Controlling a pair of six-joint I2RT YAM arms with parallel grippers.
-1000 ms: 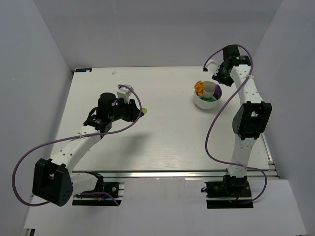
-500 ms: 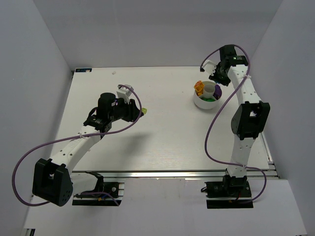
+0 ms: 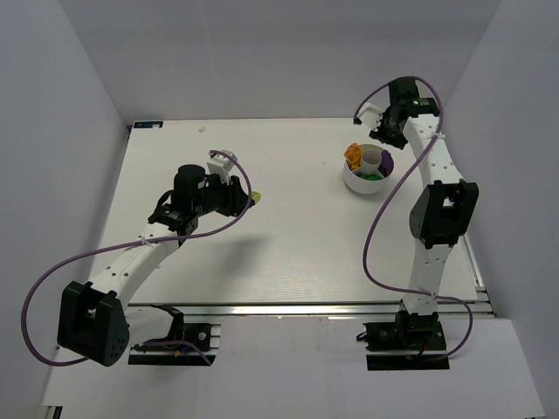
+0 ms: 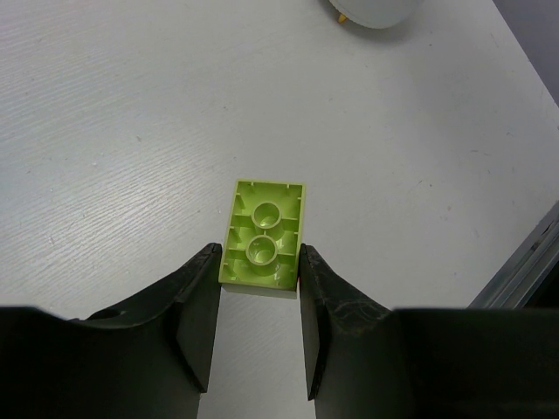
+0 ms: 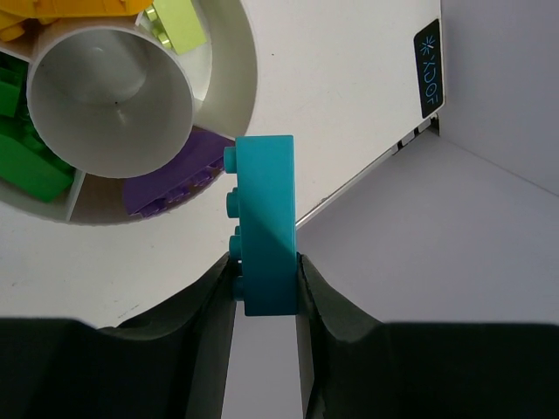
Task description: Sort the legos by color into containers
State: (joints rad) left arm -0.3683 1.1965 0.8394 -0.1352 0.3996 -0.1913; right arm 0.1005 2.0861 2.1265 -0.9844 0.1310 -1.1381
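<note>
Left claw (image 4: pixel 259 262) first, nearest to me: its two fingers are clamped on the near end of a lime-green brick (image 4: pixel 262 234), which shows its hollow underside to the wrist camera. The brick is clear of the table (image 3: pixel 288 253). From above, that claw sits at about 9 o'clock from the middle of the table, well apart from everything else. Moving out to 2 o'clock, there's the round white bowl (image 3: pixel 356 183) with its dividers. Orange bricks (image 3: pixel 352 154) lie in the 10 o'clock section, green bricks (image 3: pixel 371 175) at 6 o'clock and purple bricks (image 3: pixel 387 161) at 3 o'clock. The right wrist view also shows a pale yellow-green brick (image 5: pixel 179 22) in the section between the orange and the purple, and a centre cup (image 5: pixel 109 96) with nothing in it. Farthest out, just past the bowl at 1 o'clock, the right claw (image 5: pixel 266 266) is pinching a cyan brick (image 5: pixel 266 218) on edge, studs to one side. In its wrist view the brick lines up over the bowl's rim beside the purple section.
</note>
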